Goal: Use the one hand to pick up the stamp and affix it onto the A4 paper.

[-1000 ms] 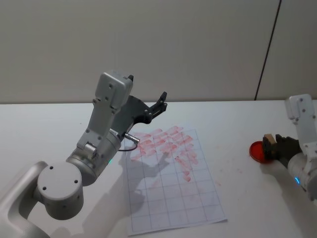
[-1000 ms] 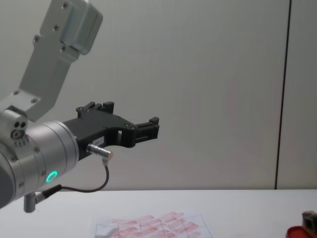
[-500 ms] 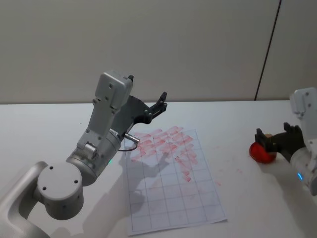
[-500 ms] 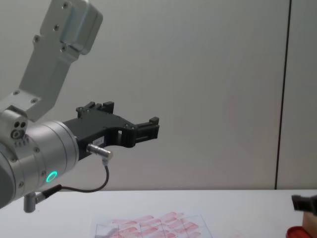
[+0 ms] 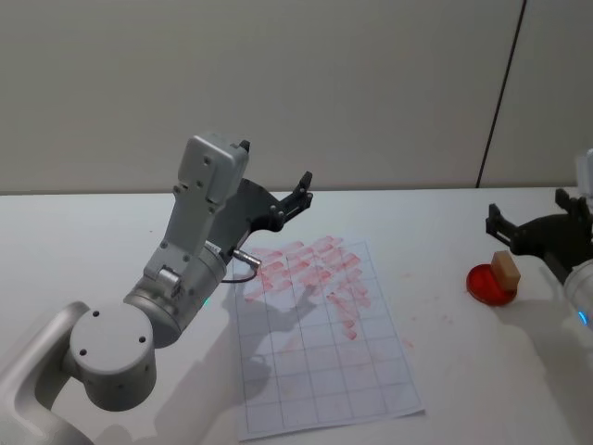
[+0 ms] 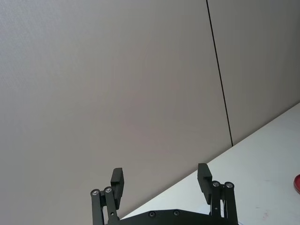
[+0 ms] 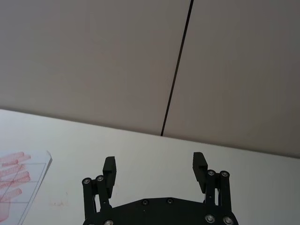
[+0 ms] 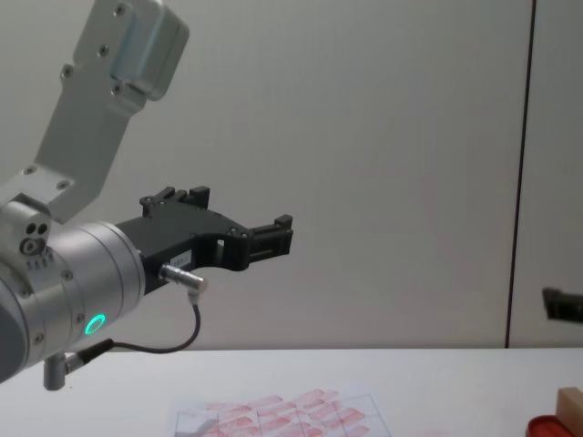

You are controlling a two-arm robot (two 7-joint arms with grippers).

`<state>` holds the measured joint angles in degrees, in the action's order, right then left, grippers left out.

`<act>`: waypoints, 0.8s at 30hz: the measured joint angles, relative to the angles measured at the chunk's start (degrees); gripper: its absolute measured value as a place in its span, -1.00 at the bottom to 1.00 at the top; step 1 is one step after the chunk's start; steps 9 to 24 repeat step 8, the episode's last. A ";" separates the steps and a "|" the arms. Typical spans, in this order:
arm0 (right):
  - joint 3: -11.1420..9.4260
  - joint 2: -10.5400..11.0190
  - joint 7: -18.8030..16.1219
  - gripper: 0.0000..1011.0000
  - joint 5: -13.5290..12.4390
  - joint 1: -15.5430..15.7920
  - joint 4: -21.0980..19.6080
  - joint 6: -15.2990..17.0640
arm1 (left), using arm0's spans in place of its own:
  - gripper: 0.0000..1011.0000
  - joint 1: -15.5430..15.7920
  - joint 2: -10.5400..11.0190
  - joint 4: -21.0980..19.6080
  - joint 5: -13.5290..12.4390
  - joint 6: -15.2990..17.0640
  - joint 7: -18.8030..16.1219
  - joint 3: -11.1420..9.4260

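Note:
The stamp [image 5: 506,269], a small tan wooden block, stands on a flat red disc [image 5: 489,284] at the table's right side; the chest view shows the stamp [image 8: 569,404] low at the right edge. My right gripper [image 5: 528,209], on the arm with the blue ring, hovers open just above and behind the block, holding nothing. The right wrist view shows the right gripper [image 7: 154,168] with its fingers spread wide. The A4 paper [image 5: 320,343], gridded with red marks in its far cells, lies mid-table. My left gripper [image 5: 302,188] is held high over the paper's far end, open.
A grey wall with a dark vertical seam [image 5: 500,93] stands behind the table. The left arm's big elbow [image 5: 111,357] fills the near left. In the left wrist view the left gripper [image 6: 160,178] points at the wall. White tabletop [image 5: 445,371] lies between paper and disc.
My right gripper has opened, released the stamp and risen up and back from it. The stamp stays on the red disc. The left arm has not moved.

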<state>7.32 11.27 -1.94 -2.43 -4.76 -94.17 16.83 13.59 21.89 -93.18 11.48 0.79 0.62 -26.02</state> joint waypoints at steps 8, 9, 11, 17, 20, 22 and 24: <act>-1.17 1.55 -0.52 0.98 -0.48 2.15 -3.03 -6.00 | 0.98 0.00 0.00 0.00 0.00 0.00 0.00 0.00; -1.17 1.55 -0.52 0.98 -0.48 2.15 -3.03 -6.00 | 0.98 0.00 0.00 0.00 0.00 0.00 0.00 0.00; -1.17 1.55 -0.52 0.98 -0.48 2.15 -3.03 -6.00 | 0.98 0.00 0.00 0.00 0.00 0.00 0.00 0.00; -1.17 1.55 -0.52 0.98 -0.48 2.15 -3.03 -6.00 | 0.98 0.00 0.00 0.00 0.00 0.00 0.00 0.00; -1.17 1.55 -0.52 0.98 -0.48 2.15 -3.03 -6.00 | 0.98 0.00 0.00 0.00 0.00 0.00 0.00 0.00; -1.17 1.55 -0.52 0.98 -0.48 2.15 -3.03 -6.00 | 0.98 0.00 0.00 0.00 0.00 0.00 0.00 0.00; -1.17 1.55 -0.52 0.98 -0.48 2.15 -3.03 -6.00 | 0.98 0.00 0.00 0.00 0.00 0.00 0.00 0.00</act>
